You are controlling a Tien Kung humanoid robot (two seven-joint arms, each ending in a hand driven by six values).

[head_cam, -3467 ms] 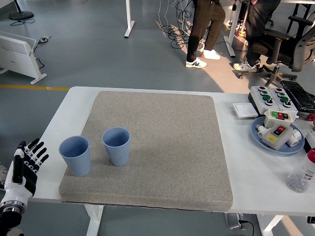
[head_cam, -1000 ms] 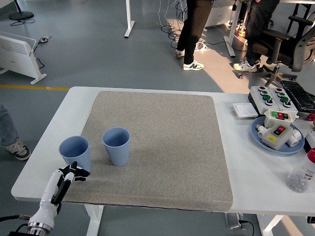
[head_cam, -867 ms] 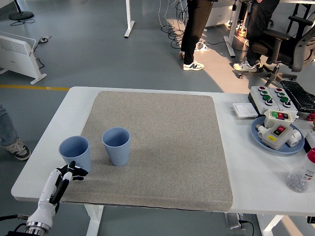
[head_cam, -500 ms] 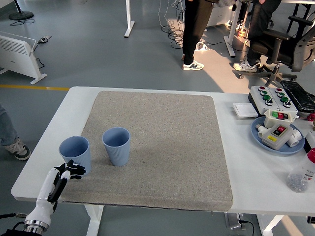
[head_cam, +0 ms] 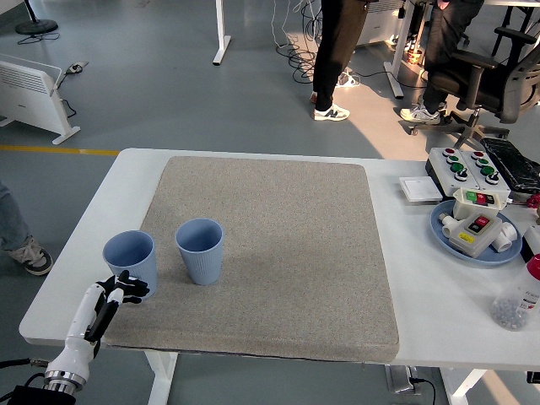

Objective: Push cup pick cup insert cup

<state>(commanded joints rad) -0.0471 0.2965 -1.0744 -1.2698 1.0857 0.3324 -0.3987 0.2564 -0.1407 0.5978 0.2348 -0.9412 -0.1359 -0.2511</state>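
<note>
The left hand's fingers (head_cam: 131, 288) look loosely extended and hold nothing, their black tips at the base of the left cup (head_cam: 131, 261), whether touching I can't tell. From where I stand the left hand (head_cam: 108, 302) should push low and level, so the cup slides toward the right cup (head_cam: 200, 250) without tipping. Both are pale blue, ribbed, upright and open-mouthed, near each other on the grey mat (head_cam: 278, 253), toward its left edge
</note>
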